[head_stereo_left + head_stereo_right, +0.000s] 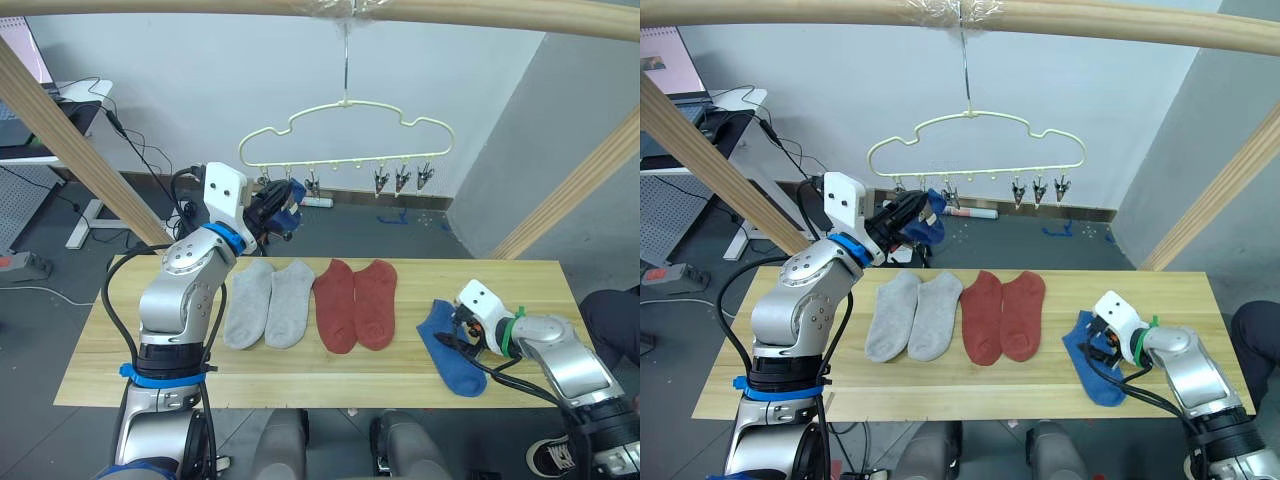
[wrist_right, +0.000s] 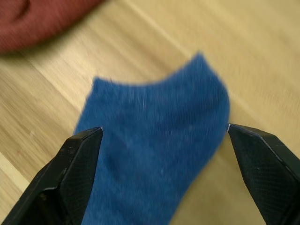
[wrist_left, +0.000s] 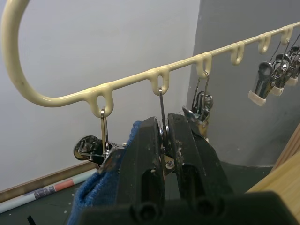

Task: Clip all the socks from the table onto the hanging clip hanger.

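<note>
One blue sock between right gripper fingers

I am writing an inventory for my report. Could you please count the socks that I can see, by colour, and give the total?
Grey socks: 2, flat on the table
Red socks: 2, flat on the table
Blue socks: 2, one on the table at the right gripper, one up at the hanger with the left gripper
Total: 6
</note>
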{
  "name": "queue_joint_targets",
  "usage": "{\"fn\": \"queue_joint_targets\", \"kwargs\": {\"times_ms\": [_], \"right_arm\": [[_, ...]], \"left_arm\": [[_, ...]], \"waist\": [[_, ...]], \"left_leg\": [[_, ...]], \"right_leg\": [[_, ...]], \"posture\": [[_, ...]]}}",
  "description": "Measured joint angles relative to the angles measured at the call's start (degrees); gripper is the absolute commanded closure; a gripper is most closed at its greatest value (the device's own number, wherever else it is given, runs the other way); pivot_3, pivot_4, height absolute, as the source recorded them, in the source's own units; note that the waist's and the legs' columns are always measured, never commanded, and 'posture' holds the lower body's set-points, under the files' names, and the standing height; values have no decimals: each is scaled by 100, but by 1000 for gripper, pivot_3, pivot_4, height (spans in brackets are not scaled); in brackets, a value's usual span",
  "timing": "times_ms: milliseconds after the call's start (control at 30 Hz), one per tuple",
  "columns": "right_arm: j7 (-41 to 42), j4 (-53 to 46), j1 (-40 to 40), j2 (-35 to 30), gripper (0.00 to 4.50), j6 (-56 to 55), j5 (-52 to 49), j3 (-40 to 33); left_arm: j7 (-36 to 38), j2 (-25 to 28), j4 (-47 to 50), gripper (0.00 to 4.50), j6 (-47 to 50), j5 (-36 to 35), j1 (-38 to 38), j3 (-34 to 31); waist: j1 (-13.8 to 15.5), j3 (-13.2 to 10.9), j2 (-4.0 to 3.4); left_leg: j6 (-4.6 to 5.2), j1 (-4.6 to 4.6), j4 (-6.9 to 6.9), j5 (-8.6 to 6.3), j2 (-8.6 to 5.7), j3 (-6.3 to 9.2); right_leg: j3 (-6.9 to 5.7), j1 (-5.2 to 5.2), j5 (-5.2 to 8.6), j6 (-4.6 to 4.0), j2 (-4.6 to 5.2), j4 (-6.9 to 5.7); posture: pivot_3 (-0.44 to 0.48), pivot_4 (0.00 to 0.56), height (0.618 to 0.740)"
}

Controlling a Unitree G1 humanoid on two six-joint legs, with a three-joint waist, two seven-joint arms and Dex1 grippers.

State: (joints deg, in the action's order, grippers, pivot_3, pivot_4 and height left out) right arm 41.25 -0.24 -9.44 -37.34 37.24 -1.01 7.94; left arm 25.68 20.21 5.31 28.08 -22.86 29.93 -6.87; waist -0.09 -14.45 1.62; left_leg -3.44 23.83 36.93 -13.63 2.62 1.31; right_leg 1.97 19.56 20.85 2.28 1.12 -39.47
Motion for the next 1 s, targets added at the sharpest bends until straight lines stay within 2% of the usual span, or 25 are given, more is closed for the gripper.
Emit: {"fn": "queue_joint_targets", "kwargs": {"times_ms": [267,367,733,767,867,1000], "right_arm": [[-308,224,-95,382,23,147,-10,10],[-376,268,-111,448,549,136,-24,-1],[-278,256,84,389,4320,-616,85,299],[-263,229,88,373,4460,-671,97,335],[-166,62,70,337,4460,-619,140,380],[220,-804,-268,311,4460,-123,-175,420]], "left_arm": [[-2,-17,-2,4500,-1,3,8,33],[-2,-12,-7,4500,-1,5,8,32],[-12,-5,1,4500,8,6,-2,27],[-12,-3,11,4500,16,3,-6,27],[-5,15,46,4500,70,-37,-10,9],[-1,28,95,4500,365,-307,-4,-83]], "waist": [[-4,-3,3],[-5,-6,8],[-4,-6,9],[-4,-7,9],[-4,-9,9],[-15,-17,4]], "left_leg": [[0,-1,1,0,-1,0],[0,-2,2,0,-1,1],[0,-6,3,0,0,2],[0,-6,3,0,-1,2],[0,-4,2,0,0,1],[-1,-1,-2,0,0,0]], "right_leg": [[1,0,0,0,-2,0],[0,-2,0,0,-3,-3],[-1,-5,-2,4,-4,-5],[0,-5,-3,5,-4,-5],[2,-1,-3,5,-4,-5],[4,6,-3,5,-7,-3]], "posture": [[55,264,740],[62,265,740],[70,263,740],[70,263,740],[70,263,740],[73,253,740]]}}
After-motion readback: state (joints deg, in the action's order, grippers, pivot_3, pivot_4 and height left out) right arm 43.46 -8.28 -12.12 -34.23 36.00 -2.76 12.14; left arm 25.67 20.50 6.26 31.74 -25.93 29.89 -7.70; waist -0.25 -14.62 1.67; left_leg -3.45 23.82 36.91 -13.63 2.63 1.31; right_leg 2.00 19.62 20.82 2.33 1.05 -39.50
